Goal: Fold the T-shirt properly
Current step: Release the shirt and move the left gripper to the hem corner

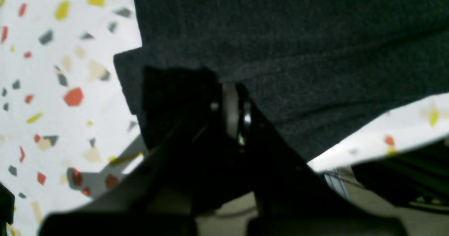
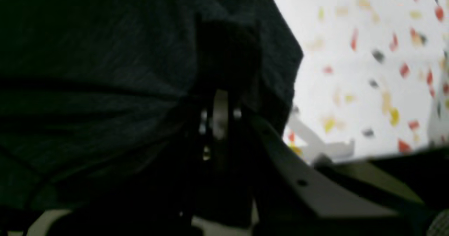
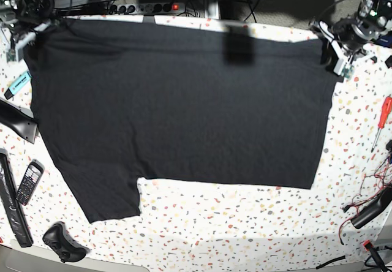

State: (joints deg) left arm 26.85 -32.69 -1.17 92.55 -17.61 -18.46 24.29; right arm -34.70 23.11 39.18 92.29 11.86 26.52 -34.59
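Fabric of the T-shirt [image 3: 184, 119] lies spread plain-side up on the tabletop [image 3: 245, 223], my left end effector [image 3: 334, 48] and right end effector [image 3: 27, 30] apparently pinching its far corners taut for folding.

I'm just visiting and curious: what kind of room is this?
Probably a robotics lab or workshop: a speckled table carries a black T-shirt, with a power strip, loose cables and a screwdriver around it.
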